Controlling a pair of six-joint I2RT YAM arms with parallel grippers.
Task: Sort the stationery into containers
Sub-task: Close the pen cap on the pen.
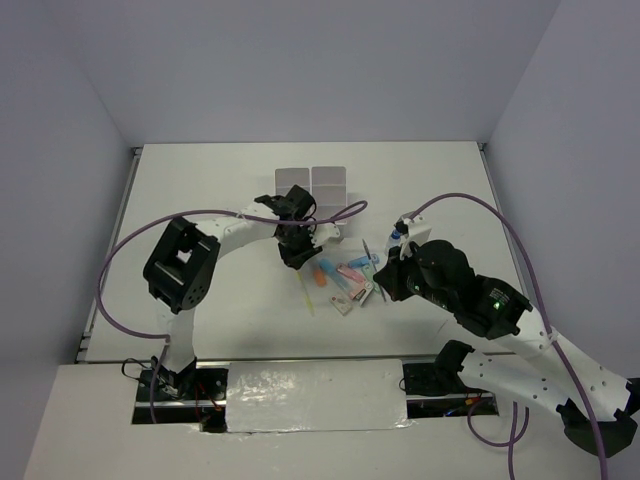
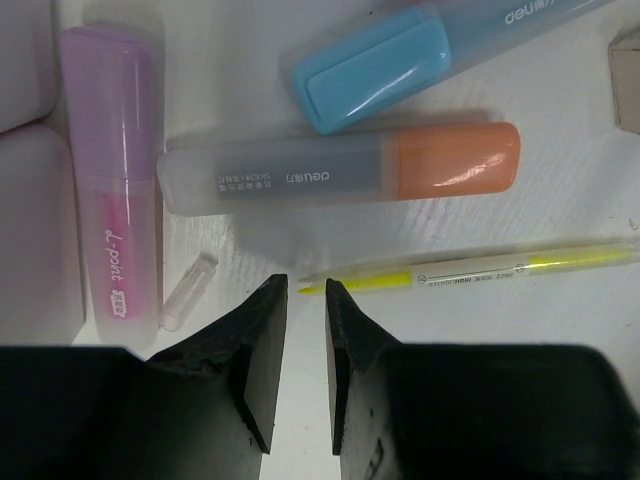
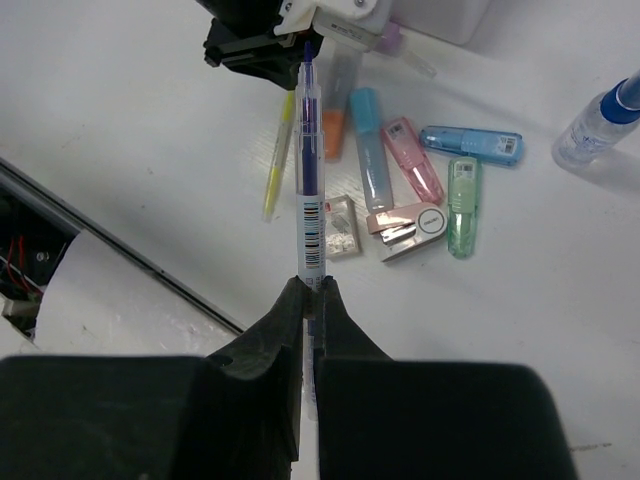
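Observation:
The stationery lies in a loose pile (image 1: 345,280) at mid-table. The white compartment block (image 1: 313,185) stands behind it. My left gripper (image 1: 296,252) hovers low at the pile's left end, jaws a narrow gap apart and empty (image 2: 306,292). In front of it lie a pink marker (image 2: 110,180), an orange-capped marker (image 2: 340,175), a blue marker (image 2: 380,65) and a thin yellow pen (image 2: 470,268), whose tip is at the fingertips. My right gripper (image 3: 311,288) is shut on a clear blue-tipped pen (image 3: 311,180) held above the pile, at its right in the top view (image 1: 384,284).
In the right wrist view lie a pink marker (image 3: 412,160), a blue piece (image 3: 472,145), a green piece (image 3: 462,195), a pink-white dispenser (image 3: 408,222) and a small packet (image 3: 342,228). A blue-capped clear bottle (image 3: 598,125) stands at right. The table's front edge (image 3: 100,230) runs at left.

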